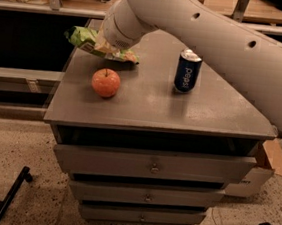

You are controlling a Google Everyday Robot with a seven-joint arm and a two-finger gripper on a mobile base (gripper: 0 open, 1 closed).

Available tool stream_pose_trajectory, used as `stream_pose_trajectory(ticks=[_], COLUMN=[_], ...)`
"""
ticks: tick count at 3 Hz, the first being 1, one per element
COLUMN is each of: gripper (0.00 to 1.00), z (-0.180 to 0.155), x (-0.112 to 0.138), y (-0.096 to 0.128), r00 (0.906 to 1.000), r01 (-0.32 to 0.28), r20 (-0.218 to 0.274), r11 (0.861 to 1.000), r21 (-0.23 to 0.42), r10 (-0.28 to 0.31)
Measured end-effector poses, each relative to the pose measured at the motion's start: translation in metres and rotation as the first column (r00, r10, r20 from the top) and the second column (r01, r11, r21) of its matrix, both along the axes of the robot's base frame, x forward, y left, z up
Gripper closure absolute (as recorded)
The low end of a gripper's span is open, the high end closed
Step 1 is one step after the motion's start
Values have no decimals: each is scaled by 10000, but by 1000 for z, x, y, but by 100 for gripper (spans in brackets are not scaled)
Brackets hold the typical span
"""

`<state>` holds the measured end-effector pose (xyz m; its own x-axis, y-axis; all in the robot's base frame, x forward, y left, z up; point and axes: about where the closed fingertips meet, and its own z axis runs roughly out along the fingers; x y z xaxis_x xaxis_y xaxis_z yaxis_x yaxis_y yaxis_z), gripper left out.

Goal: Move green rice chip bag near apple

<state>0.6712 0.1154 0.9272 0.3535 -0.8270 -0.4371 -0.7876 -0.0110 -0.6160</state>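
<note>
The green rice chip bag [82, 37] hangs crumpled just above the far left of the grey cabinet top [191, 112], its left end hanging past the edge. The orange-red apple [105, 82] stands a short way in front of it, toward me. My gripper [103, 48] is opening at the bag's middle, at the end of the big white arm [200, 27] that comes in from the right. The arm's wrist hides most of the gripper and the middle of the bag.
A blue Pepsi can [187, 71] stands upright right of centre on the top. The cabinet has three drawers [153, 166] in front. A cardboard box [266, 165] sits on the floor at the right. Shelving [31, 7] runs behind.
</note>
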Motion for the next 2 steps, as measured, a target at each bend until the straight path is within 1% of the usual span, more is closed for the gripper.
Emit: stream_pose_trajectory(ticks=[1, 2], gripper=[13, 0], z=[-1, -2], x=[0, -1], y=[1, 2], r00=[10000, 10000], r01=[-20, -41], r20=[-11, -23], r11=[10000, 10000], r21=[-8, -17], r10=[20, 41])
